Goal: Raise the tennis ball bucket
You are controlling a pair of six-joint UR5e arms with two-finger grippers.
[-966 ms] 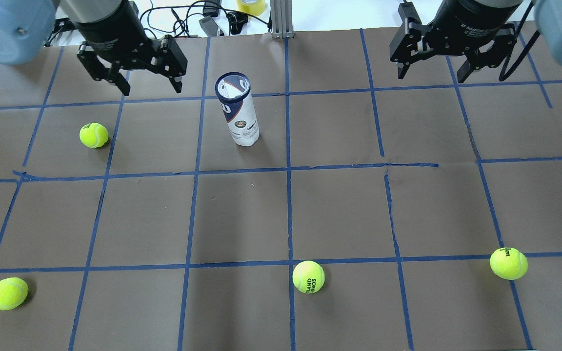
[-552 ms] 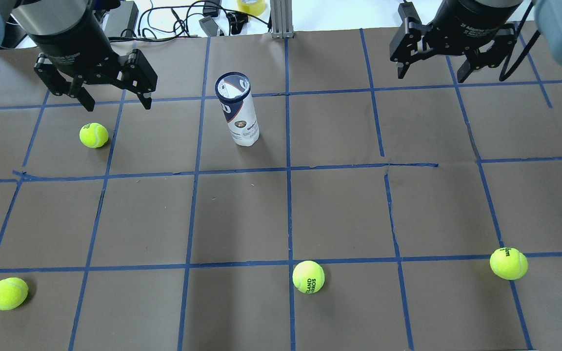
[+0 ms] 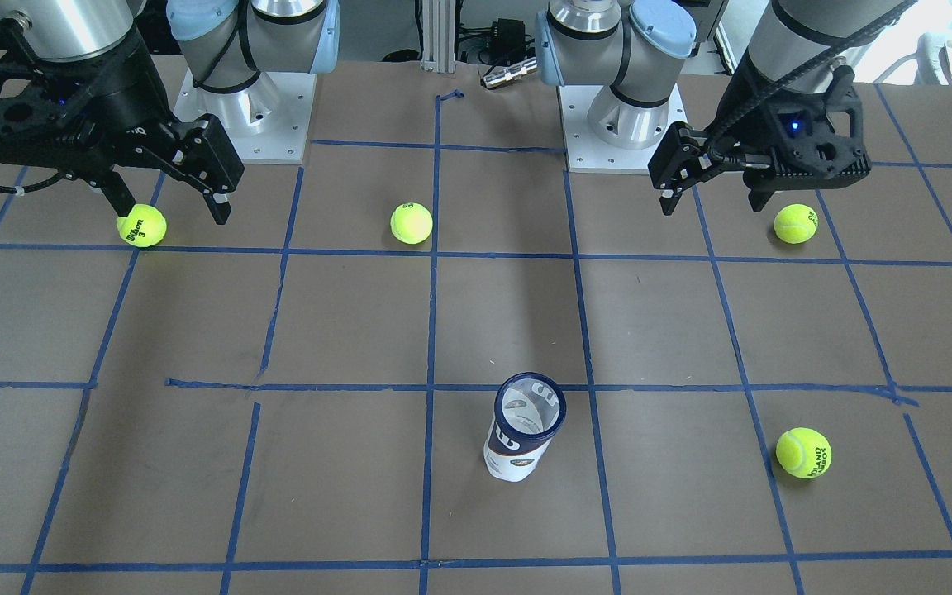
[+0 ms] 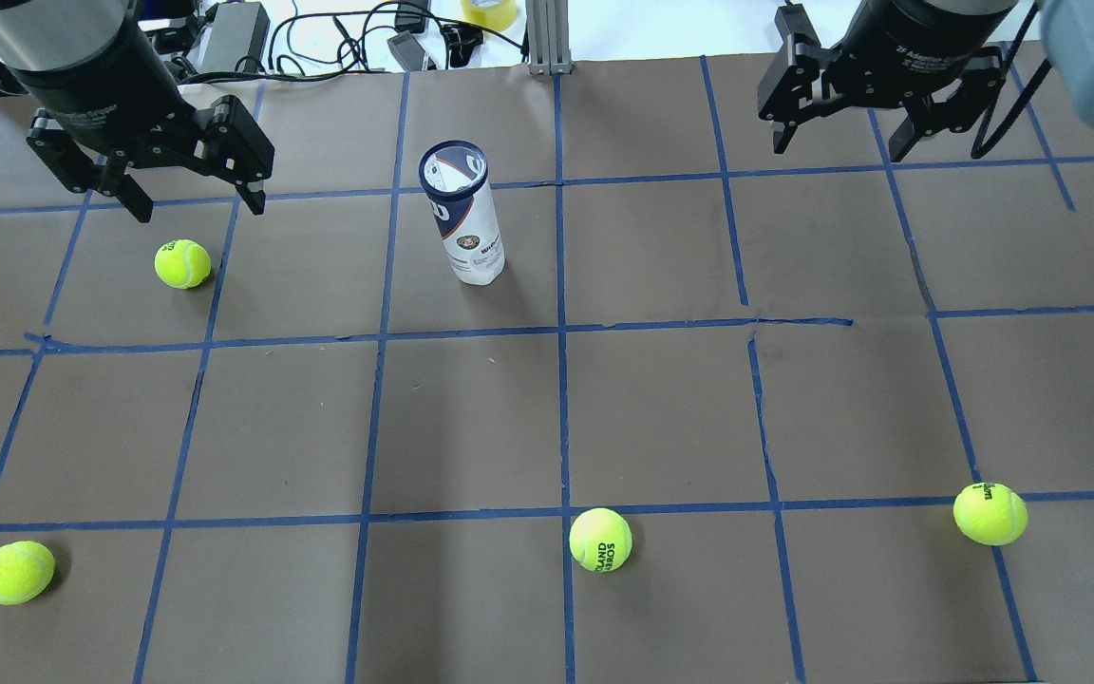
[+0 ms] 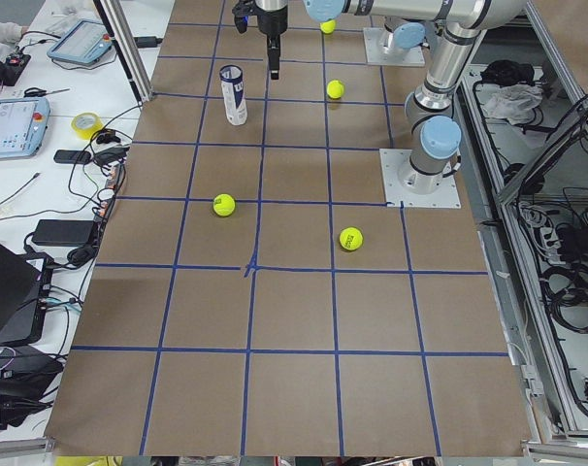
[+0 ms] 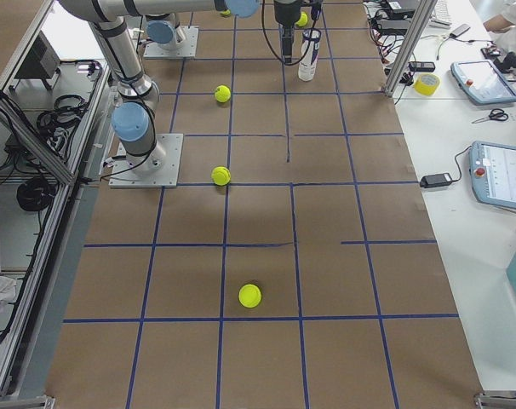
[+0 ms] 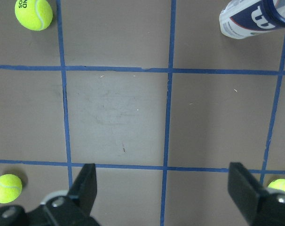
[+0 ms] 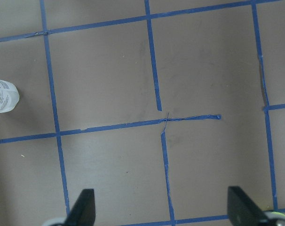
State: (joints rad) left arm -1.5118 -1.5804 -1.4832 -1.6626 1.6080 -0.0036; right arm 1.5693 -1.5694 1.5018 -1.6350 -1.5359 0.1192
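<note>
The tennis ball bucket (image 4: 463, 214) stands upright on the brown gridded table, a slim clear can with a white and navy label and a dark blue rim. It also shows in the front view (image 3: 523, 430) and at the top right of the left wrist view (image 7: 255, 19). My left gripper (image 4: 198, 204) is open and empty, raised well to the left of the bucket, near a tennis ball (image 4: 182, 263). My right gripper (image 4: 837, 150) is open and empty, raised far to the bucket's right.
Three more tennis balls lie near the table's near edge (image 4: 16, 572), (image 4: 600, 540), (image 4: 990, 513). Cables and a yellow tape roll (image 4: 490, 11) lie beyond the far edge, beside an aluminium post (image 4: 547, 38).
My left gripper has moved to the left, away from the bucket, and stays open. The right gripper and the bucket have not moved.
</note>
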